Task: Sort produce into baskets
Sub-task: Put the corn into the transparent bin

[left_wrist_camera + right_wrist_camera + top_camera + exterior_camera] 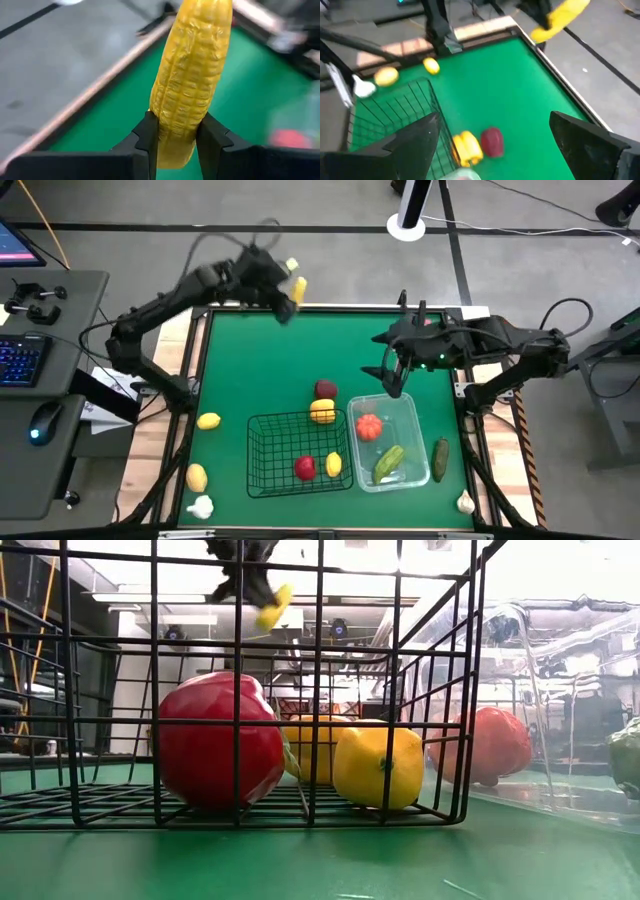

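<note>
The left end effector [285, 292] is gripping a yellow toy corn cob [192, 75] between its two fingers, holding it high above the far edge of the green tabletop [270, 365]. The right end effector [395, 375] is hanging with its fingers spread apart over the bare green tabletop beyond the clear plastic tub [412, 420], which is standing just beside the black wire-mesh basket [270, 442].

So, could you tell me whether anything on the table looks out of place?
Yes: a yellow piece sits on the table just behind the wire basket's far side, not inside. A cucumber lies outside the clear tub.
</note>
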Controlling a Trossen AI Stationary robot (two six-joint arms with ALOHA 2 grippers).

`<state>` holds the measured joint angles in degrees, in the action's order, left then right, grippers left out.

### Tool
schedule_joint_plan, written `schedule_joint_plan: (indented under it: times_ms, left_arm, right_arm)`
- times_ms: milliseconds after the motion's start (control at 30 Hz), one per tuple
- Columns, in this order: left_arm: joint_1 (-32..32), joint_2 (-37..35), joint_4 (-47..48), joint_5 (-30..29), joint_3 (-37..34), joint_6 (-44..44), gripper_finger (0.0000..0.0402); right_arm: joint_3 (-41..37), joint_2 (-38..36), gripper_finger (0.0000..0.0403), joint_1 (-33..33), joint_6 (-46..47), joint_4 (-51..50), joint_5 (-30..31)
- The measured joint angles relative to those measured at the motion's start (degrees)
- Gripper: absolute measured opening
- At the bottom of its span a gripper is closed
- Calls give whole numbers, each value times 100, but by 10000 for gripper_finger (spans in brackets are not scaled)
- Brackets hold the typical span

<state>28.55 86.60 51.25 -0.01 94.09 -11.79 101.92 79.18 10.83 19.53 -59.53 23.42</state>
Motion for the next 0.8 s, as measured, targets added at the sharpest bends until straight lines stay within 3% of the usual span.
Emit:
schedule_joint_plan:
  times_ms: [467,800]
  left_arm:
    - [-3415,-900,-2721,-264,-1855,-1559,78]
    - [-4662,-1235,-2951,-580,-2042,-1468,80]
  right_arm:
    - [-1033,-406,365,580,1048,-777,1021]
    - [-1761,-968,365,610,2495,-758,1203]
